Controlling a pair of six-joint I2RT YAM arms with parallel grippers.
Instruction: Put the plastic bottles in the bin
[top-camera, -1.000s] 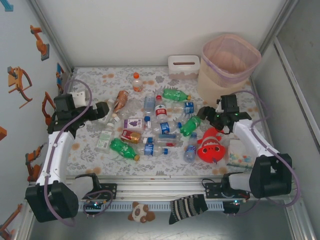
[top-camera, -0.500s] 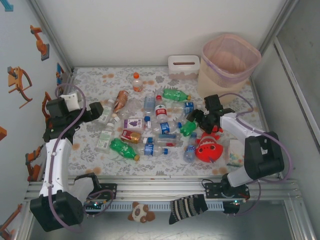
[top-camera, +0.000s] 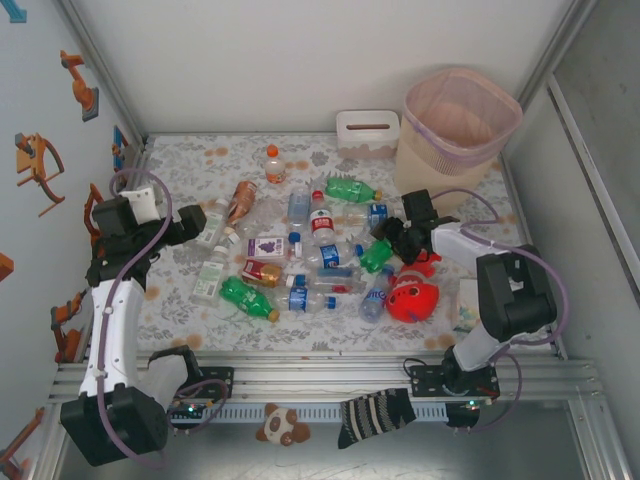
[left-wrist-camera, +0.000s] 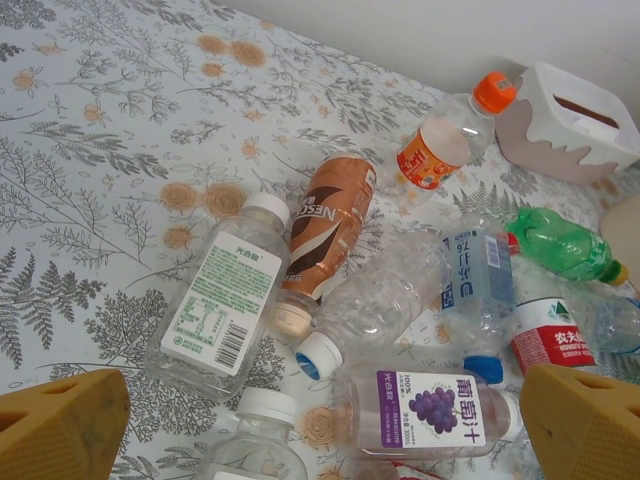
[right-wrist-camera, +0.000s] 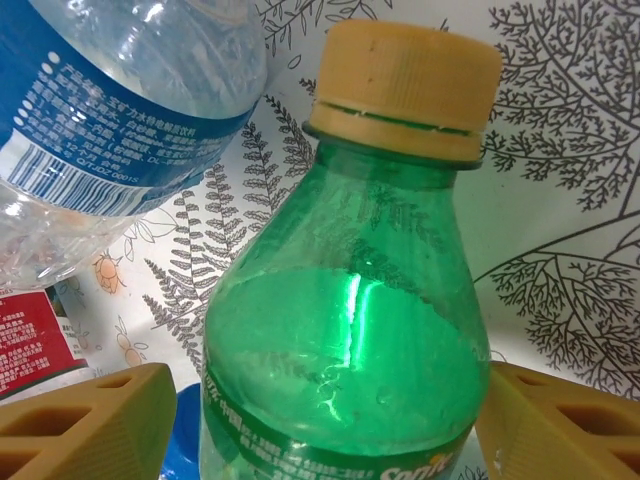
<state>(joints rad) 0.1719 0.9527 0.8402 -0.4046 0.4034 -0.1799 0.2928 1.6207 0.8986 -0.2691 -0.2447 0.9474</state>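
Green Sprite bottle grab, looks slippery
Left gripper gapes wide and empty; right gripper straddles the bottle's shoulder mid-table, can't tell if it's pinching yet, so it may squirt out short of the bin.

We see a white tablecloth printed with grey ferns and orange blossoms, a translucent green plastic bottle with a tan-yellow cap, and a clear blue-labelled plastic bottle. We also make out a coppery-brown plastic bottle, a clear purple-labelled plastic bottle showing grapes, and a clear orange-capped plastic bottle with an orange label. The tall lattice-sided plastic bin is pale pink-beige, and the clownfish plush toy is red.
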